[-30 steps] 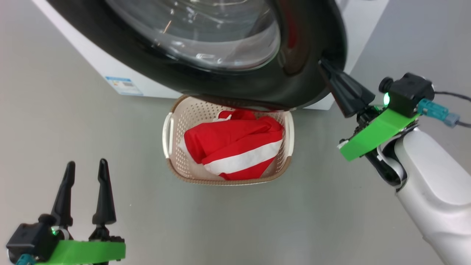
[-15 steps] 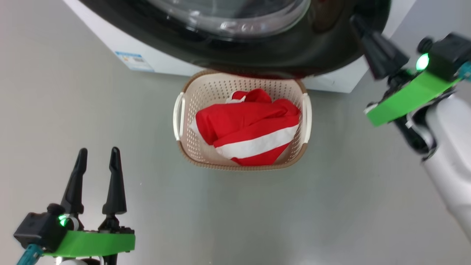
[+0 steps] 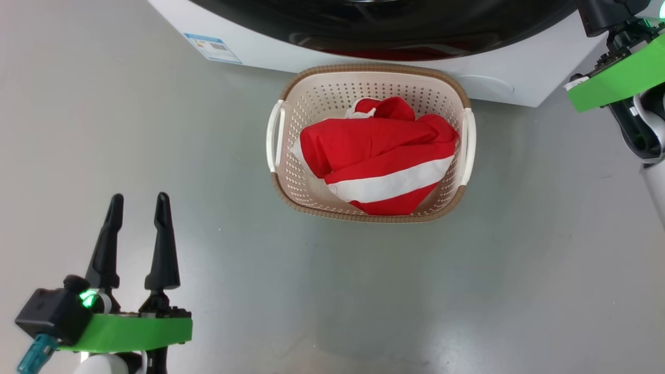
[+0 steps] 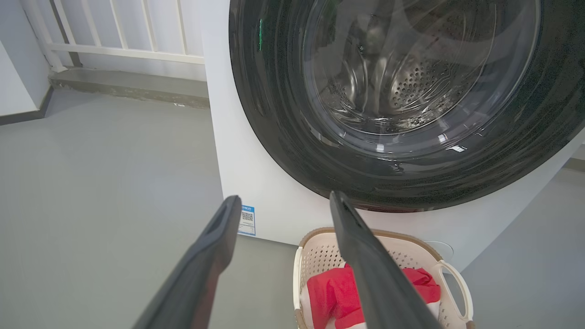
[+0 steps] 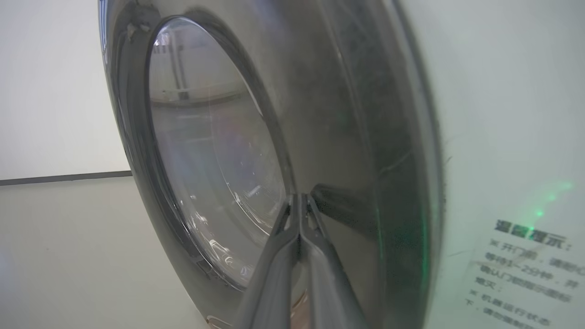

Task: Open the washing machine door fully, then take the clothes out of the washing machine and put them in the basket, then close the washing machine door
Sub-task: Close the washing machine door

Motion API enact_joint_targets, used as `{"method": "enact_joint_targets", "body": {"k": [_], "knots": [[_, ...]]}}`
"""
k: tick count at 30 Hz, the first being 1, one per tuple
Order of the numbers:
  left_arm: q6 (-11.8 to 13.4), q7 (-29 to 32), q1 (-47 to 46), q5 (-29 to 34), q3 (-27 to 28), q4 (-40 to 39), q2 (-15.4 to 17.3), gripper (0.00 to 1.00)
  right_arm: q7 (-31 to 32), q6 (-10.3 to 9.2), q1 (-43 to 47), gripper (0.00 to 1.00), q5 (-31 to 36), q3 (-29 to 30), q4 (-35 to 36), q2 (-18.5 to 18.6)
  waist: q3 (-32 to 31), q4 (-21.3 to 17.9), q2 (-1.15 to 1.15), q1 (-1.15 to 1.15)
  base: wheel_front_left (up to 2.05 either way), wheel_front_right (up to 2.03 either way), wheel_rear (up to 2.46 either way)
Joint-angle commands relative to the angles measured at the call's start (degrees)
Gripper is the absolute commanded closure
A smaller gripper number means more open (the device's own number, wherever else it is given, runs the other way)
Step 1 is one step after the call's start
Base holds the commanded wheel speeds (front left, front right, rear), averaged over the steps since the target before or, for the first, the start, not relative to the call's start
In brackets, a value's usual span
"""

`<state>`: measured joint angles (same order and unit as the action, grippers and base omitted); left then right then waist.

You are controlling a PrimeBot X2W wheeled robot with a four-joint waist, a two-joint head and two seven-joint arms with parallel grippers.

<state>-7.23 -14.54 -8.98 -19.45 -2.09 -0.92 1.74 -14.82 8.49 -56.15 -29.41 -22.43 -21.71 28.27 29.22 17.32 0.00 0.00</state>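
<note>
The cream basket stands on the grey floor just before the white washing machine, with the red and white clothes heaped inside it. Above it, the glossy black washing machine door lies close against the machine's front. In the left wrist view the door shows the steel drum through its glass, and I see no clothes in there. My right gripper is shut, its tips against the door's black ring. Its green mount shows at the upper right. My left gripper hangs open at the lower left, holding nothing.
A blue label sticker marks the machine's lower corner. A printed notice is on its white front. Behind the machine to the left run a white railing and a low step. Grey floor spreads around the basket.
The door has swung in toward the machine, with my shut right gripper following its edge. The head view has shifted too. The basket, clothes and left gripper keep their places.
</note>
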Motion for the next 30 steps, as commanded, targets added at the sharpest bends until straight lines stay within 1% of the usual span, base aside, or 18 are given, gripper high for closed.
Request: {"method": "enact_joint_targets", "body": {"k": [1, 7, 14, 16, 17, 18, 30], "knots": [[0.59, -0.46, -0.99, -0.44, 1.92, -1.1, 1.14, 0.0, -0.18, -1.0, -1.11, 1.0, 0.61, 2.23, 0.02, 0.35, -0.11, 0.29, 0.0, 0.0, 0.0, 0.0, 0.0], [0.67, -0.46, -0.8, -0.59, 2.14, -0.59, 1.14, 0.0, -0.18, -1.0, 0.73, 1.0, 1.56, 2.78, -0.99, -1.12, -1.53, 0.08, 0.0, 0.0, 0.0, 0.0, 0.0], [0.53, -0.46, -0.58, 0.17, 2.91, -0.03, 1.14, 0.0, -0.18, -1.0, 4.51, 1.0, 1.29, 2.4, 0.15, -2.89, -4.34, -1.58, 0.0, 0.0, 0.0, 0.0, 0.0], [0.45, -0.46, -0.4, 0.55, 3.29, 0.06, 1.14, 0.0, -0.18, -1.0, 6.24, 0.58, 1.04, 2.55, 0.95, -3.27, -5.67, -2.27, 0.0, 0.0, 0.0, 0.0, 0.0], [0.41, -0.46, -0.26, 0.73, 3.49, 0.09, 1.14, 0.0, -0.18, -1.0, 7.14, 0.16, 0.87, 2.65, 1.42, -3.52, -6.34, -2.66, 0.0, 0.0, 0.0, 0.0, 0.0], [0.37, -0.46, -0.1, 0.97, 3.67, 0.09, 1.14, 0.0, -0.18, -1.0, 8.09, 0.0, 0.77, 2.7, 1.88, -3.71, -7.05, -3.1, 0.0, 0.0, 0.0, 0.0, 0.0], [-0.09, -0.46, 2.39, 4.19, 5.72, 0.19, 1.14, 0.0, -0.18, -1.0, 21.6, 0.0, 1.09, 6.76, 7.82, -7.27, -15.74, -9.32, 0.0, 0.0, 0.0, 0.0, 0.0]]}}
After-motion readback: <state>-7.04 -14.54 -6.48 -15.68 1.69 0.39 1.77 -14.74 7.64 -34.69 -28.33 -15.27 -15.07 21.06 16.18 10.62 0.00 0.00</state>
